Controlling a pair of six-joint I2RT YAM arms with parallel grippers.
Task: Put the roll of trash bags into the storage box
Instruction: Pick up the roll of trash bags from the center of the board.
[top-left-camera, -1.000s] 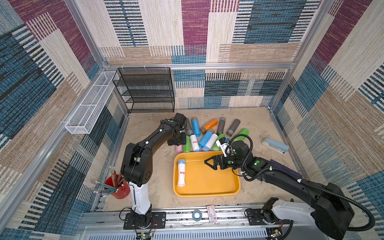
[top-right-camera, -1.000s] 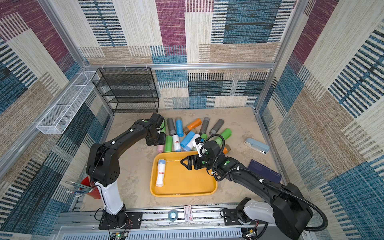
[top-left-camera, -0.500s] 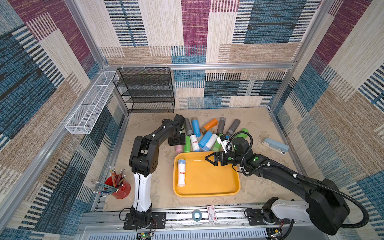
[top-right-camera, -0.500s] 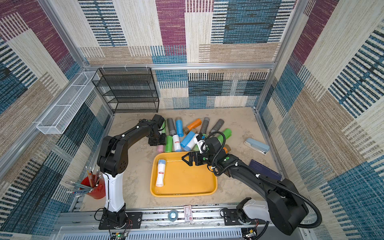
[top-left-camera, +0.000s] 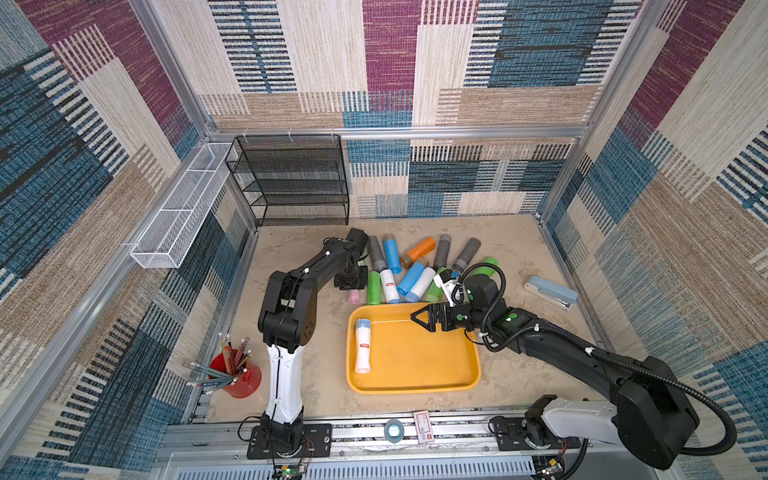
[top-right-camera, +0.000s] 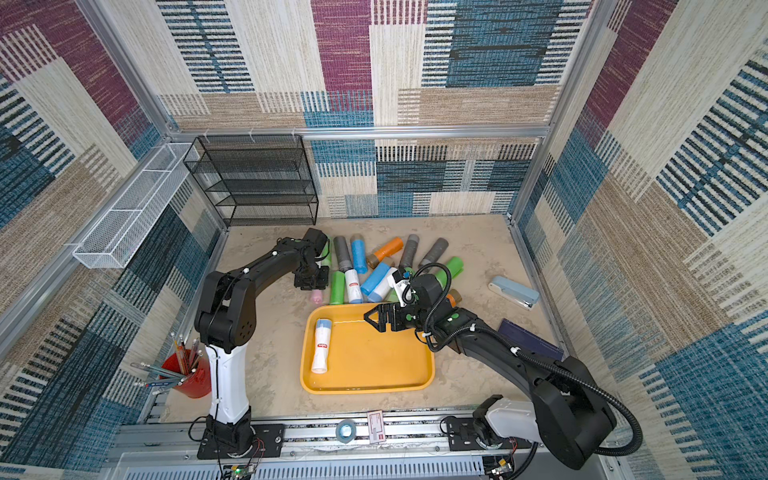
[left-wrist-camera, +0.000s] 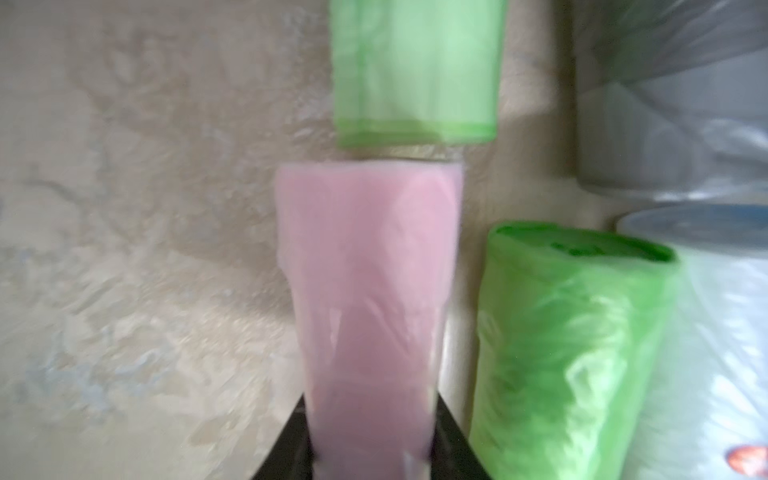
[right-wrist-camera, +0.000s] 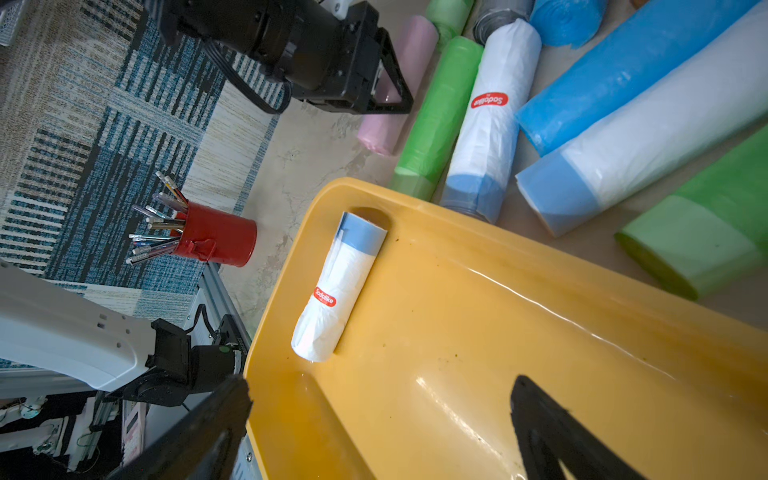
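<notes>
A pale pink roll of trash bags lies on the table at the left edge of the pile of rolls. My left gripper is down over it, shut on it, with a black finger against each of its sides. The storage box is a shallow yellow-orange tray near the front. One white roll with a blue end lies inside along its left wall. My right gripper hangs open and empty over the tray's far edge.
Several green, blue, white, grey and orange rolls lie heaped behind the tray. A red pencil cup stands front left and a blue stapler lies at the right. A black mesh rack and white wire basket line the back left.
My left gripper's jaws have closed in onto the pink roll, and that arm's elbow has shifted a little. The right gripper has drifted slightly back over the tray, still open.
</notes>
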